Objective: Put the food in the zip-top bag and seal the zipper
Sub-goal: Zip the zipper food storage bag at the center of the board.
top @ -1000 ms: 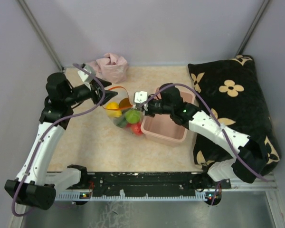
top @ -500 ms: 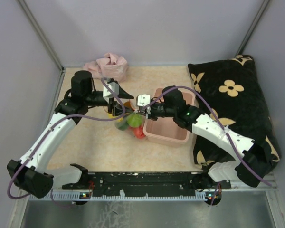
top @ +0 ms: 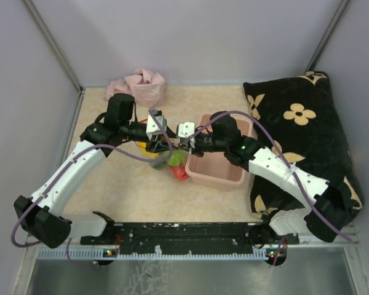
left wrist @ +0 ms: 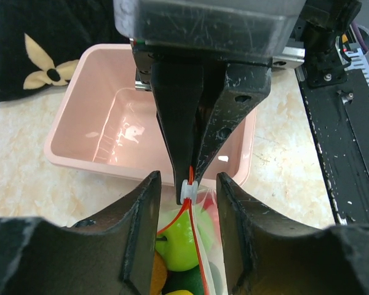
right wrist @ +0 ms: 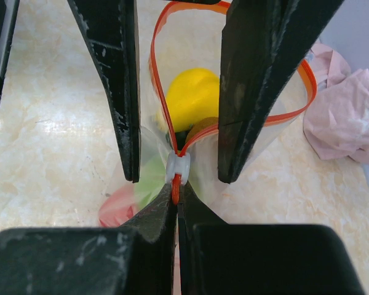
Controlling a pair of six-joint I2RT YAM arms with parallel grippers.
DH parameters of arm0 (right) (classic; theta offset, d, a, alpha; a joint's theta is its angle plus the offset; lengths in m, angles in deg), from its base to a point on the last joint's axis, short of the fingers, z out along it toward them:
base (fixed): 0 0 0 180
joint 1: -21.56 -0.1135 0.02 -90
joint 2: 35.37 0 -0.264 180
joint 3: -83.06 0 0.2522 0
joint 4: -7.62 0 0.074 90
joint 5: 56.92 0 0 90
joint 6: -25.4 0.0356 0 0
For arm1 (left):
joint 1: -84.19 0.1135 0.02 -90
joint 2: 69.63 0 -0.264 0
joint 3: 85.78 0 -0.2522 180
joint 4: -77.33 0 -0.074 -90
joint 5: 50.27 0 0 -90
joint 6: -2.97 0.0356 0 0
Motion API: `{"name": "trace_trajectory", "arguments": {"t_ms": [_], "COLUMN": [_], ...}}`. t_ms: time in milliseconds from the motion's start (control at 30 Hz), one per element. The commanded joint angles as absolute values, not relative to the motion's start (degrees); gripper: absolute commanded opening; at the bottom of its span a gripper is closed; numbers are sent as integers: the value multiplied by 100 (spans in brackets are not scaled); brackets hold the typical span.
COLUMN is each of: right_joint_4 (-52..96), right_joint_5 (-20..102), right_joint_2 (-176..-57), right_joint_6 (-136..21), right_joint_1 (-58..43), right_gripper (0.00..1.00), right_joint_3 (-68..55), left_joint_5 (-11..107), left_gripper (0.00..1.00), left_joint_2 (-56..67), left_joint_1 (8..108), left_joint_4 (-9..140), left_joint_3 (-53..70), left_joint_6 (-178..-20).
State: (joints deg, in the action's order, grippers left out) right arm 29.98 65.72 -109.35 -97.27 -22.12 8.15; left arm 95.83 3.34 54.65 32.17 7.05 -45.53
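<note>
The zip-top bag (top: 166,161) lies on the table against the pink tub, its mouth partly open. Inside are the food pieces: a green apple (left wrist: 179,243), a yellow fruit (right wrist: 194,98) and a red one (top: 179,172). My right gripper (right wrist: 176,195) is shut on the end of the red-orange zipper (left wrist: 197,242), just behind its white slider (left wrist: 189,192). My left gripper (left wrist: 187,184) faces it from the other side. It is open, with one finger on each side of the slider and a gap to both.
The pink tub (top: 212,178) stands right of the bag, under my right arm. A black flowered pillow (top: 301,135) fills the right side. A pink cloth (top: 141,86) lies at the back left. Grey walls close in the table.
My left arm has swung right from the back left to the bag, and its jaws have narrowed around the slider. The right gripper has kept its hold.
</note>
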Motion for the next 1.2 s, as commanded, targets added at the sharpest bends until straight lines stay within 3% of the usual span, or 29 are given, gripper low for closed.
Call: {"name": "trace_trajectory", "arguments": {"t_ms": [0,200,633,1167], "right_joint_4": [2623,2668,2860,3378], "right_joint_5": [6725,6753,6682,6950], "right_joint_2": [-10820,-10857,-10929,-10912], "right_joint_6": [-9636,-9641,-9702,-9779], "right_joint_1": [-2177,-2174,-2168,-1949], "right_gripper": [0,0,0,0], "right_joint_3": [674,639,598,559], "left_joint_5": [9515,9461,9379,8401], "left_gripper": [46,43,13,4], "left_joint_2": [409,493,482,-15], "left_joint_1": [5430,5417,5414,5423], "left_joint_4": [2918,2756,2616,2386], "left_joint_3": [582,528,427,652], "left_joint_6": [-4242,-4159,-4057,-4218]}}
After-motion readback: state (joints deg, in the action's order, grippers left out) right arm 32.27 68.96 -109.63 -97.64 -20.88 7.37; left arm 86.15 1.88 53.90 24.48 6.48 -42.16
